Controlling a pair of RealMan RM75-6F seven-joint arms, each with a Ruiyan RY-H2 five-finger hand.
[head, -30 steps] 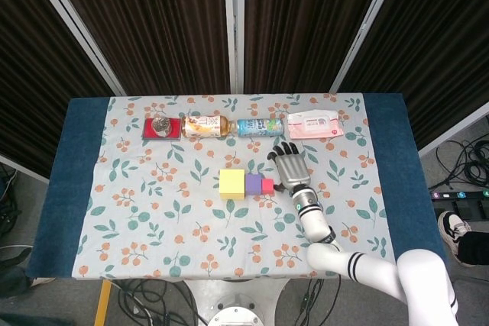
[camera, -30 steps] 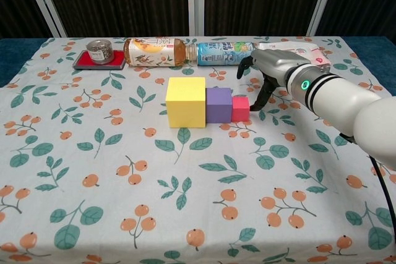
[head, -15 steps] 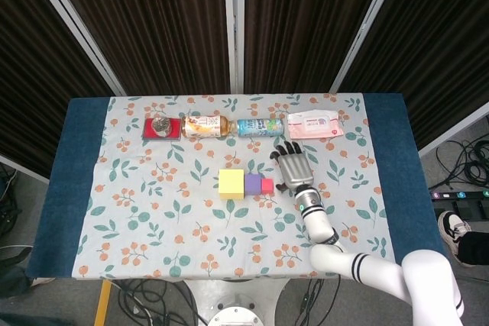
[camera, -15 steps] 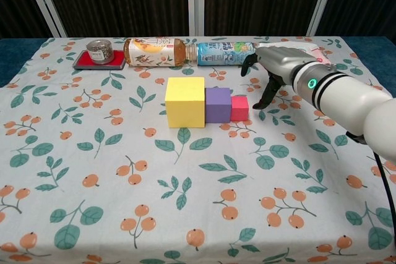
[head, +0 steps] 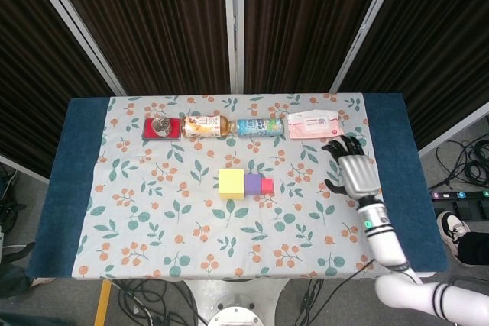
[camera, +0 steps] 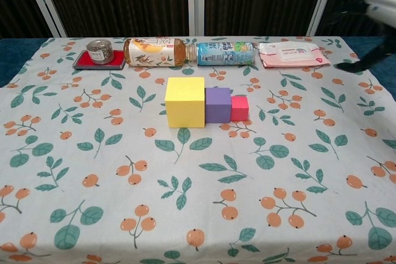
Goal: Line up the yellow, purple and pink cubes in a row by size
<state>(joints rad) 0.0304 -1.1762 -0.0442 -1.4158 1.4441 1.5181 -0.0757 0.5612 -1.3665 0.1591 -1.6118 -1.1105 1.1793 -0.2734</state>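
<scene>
A large yellow cube (head: pixel 231 184) (camera: pixel 185 101), a mid-sized purple cube (head: pixel 253 184) (camera: pixel 218 104) and a small pink cube (head: pixel 267 185) (camera: pixel 239 108) stand touching in a row on the floral cloth, largest at the left. My right hand (head: pixel 353 169) hovers open with fingers spread near the table's right side, well away from the cubes. In the chest view only a blurred part of the right hand (camera: pixel 375 9) shows at the top right corner. My left hand shows only at the left edge of the head view.
Along the back of the cloth lie a tin on a red tray (head: pixel 161 127) (camera: pixel 99 52), a brown tea bottle (head: pixel 205 126) (camera: pixel 154 51), a blue-labelled bottle (head: pixel 260 127) (camera: pixel 225 53) and a pink wipes pack (head: pixel 313 124) (camera: pixel 291 53). Blue table edge (head: pixel 390 150) borders the cloth.
My right hand has drawn away from the pink cube, moving right and up toward the table's right side. The three cubes have stayed in place.
</scene>
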